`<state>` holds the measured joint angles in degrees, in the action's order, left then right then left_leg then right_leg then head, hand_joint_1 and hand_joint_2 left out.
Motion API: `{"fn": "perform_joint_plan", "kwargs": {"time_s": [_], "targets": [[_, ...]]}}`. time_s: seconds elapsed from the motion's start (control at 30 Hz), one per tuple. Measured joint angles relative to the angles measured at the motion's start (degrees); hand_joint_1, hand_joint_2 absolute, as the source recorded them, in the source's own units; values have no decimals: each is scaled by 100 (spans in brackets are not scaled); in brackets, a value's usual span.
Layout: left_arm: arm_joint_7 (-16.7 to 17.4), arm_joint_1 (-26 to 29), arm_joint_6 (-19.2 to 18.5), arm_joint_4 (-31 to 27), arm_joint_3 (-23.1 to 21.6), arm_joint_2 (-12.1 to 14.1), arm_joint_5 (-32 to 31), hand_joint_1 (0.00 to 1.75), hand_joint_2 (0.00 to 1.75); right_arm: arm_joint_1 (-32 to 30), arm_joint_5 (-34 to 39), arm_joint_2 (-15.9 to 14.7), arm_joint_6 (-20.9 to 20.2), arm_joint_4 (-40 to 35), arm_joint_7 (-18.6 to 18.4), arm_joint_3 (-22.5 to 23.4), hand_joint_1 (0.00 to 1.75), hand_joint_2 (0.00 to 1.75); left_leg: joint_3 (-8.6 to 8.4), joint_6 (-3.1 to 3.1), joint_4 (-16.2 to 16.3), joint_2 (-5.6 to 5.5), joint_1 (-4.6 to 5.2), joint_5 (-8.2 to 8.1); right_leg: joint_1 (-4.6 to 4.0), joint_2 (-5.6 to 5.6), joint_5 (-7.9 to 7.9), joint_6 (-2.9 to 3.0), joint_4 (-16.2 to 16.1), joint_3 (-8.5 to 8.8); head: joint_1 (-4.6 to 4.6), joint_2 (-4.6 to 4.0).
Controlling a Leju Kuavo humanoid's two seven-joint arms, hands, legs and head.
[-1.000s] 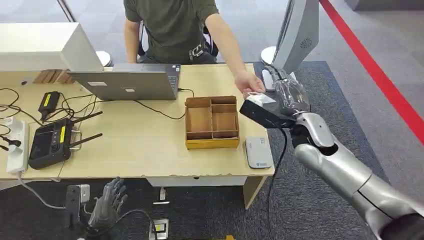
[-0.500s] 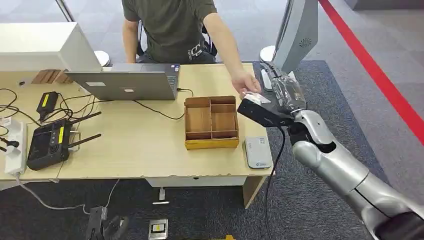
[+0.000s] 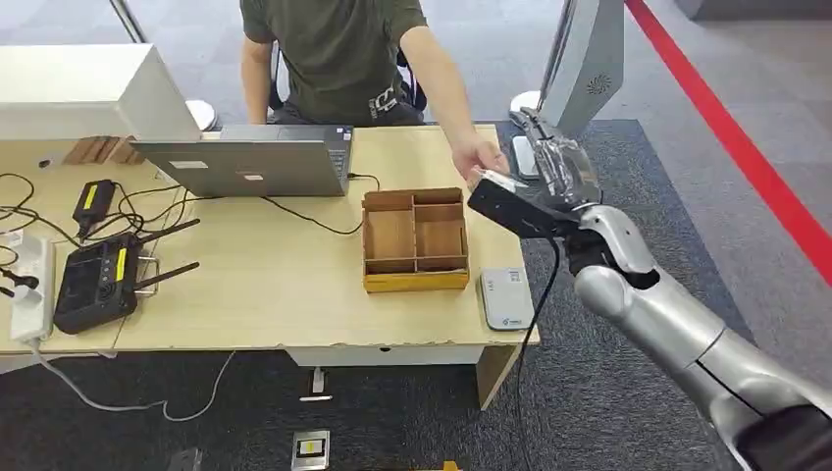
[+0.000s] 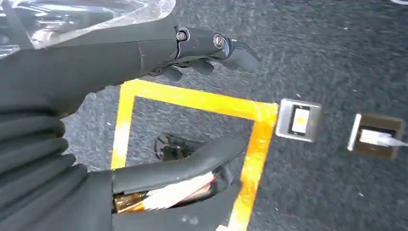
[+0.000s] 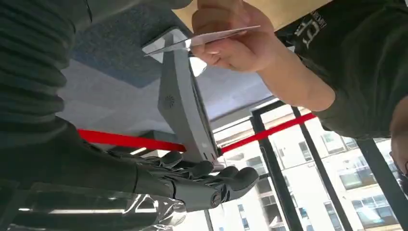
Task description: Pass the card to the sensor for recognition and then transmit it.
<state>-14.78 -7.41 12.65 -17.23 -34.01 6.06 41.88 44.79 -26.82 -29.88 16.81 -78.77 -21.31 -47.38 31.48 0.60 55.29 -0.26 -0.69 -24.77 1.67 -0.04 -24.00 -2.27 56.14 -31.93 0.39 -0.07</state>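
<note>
A person's hand [image 3: 478,159] pinches the white card [image 3: 494,181] above the table's right end; in the right wrist view the same card [image 5: 211,37] is seen edge-on between the person's thumb and fingers. My right hand [image 3: 559,169], wrapped in clear plastic, is raised just right of the card, and its fingers [image 5: 192,185] are spread apart with nothing in them. The grey card sensor [image 3: 507,297] lies flat near the table's front right corner. My left hand [image 4: 120,57] hangs over the dark floor, thumb and fingers apart and empty.
A cardboard compartment box [image 3: 415,238] stands left of the sensor. A laptop [image 3: 250,162], a black controller [image 3: 93,280] and cables sit further left. A grey stand [image 3: 589,64] rises behind my right hand. Yellow floor tape [image 4: 192,98] and floor sockets [image 4: 298,120] lie below my left hand.
My left hand has dropped out of the head view. My right hand has risen slightly towards the person. The person's hand has drawn the card a little back and up.
</note>
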Motion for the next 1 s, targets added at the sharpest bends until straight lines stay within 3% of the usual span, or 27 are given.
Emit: {"fn": "perform_joint_plan", "kwargs": {"time_s": [0.13,0.37,0.6,1.0], "targets": [[446,6,120,153,-4,-33,-42,0,0,65,-17,-18,39,35,-59,-114,0,175,0,0,0,0,-1,0,-1,0,0,0,0,-1,0,-2],[772,26,205,328,-11,-68,-15,0,0,111,-83,-39,61,92,-131,-295,0,175,0,0,-1,0,-1,0,-1,0,0,0,0,2,2,-2],[750,334,295,427,-13,-136,22,0,0,127,-76,-96,85,190,-133,-435,0,175,0,0,0,-2,0,-1,-1,-1,-1,0,-2,0,2,-2],[770,346,297,503,-15,-173,28,0,0,173,-61,-96,112,308,-241,-560,0,175,0,1,-1,-1,-1,0,-1,-1,0,0,0,3,0,0]]}}
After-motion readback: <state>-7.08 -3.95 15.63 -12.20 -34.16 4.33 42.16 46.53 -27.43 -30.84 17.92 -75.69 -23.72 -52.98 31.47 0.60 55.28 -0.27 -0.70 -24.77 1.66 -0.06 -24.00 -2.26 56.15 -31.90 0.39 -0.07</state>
